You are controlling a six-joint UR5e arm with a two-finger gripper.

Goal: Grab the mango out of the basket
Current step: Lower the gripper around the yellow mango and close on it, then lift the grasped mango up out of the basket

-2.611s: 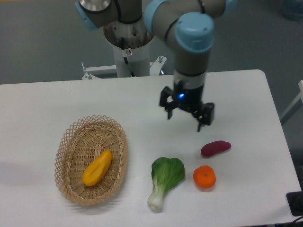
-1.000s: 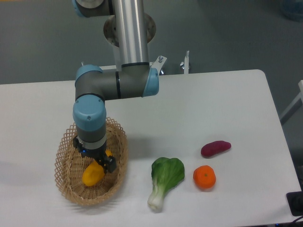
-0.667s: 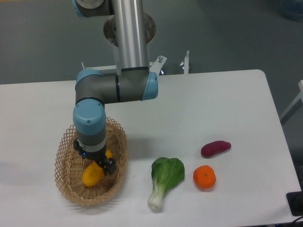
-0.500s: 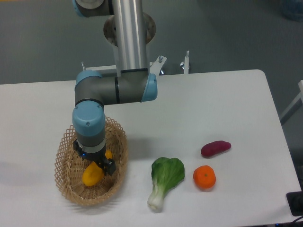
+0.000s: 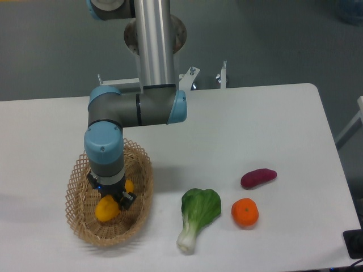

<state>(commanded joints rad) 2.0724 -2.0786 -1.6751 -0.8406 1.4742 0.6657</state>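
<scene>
The yellow-orange mango (image 5: 105, 209) lies in the oval tan wicker basket (image 5: 77, 173) at the front left of the table. My gripper (image 5: 111, 194) points straight down into the basket and sits over the mango's middle. Its jaws stand on either side of the fruit and press against it. The arm's wrist hides the mango's middle; its lower end and a bit of its upper end (image 5: 129, 186) show. The mango still sits low inside the basket.
A green bok choy (image 5: 198, 215) lies right of the basket. A round orange tangerine (image 5: 245, 212) and a purple sweet potato (image 5: 258, 177) lie further right. The arm's base (image 5: 154, 34) stands at the table's back edge.
My gripper came from mid-table over to the basket and lowered onto the mango. In the last half second gripper and mango shifted slightly left together.
</scene>
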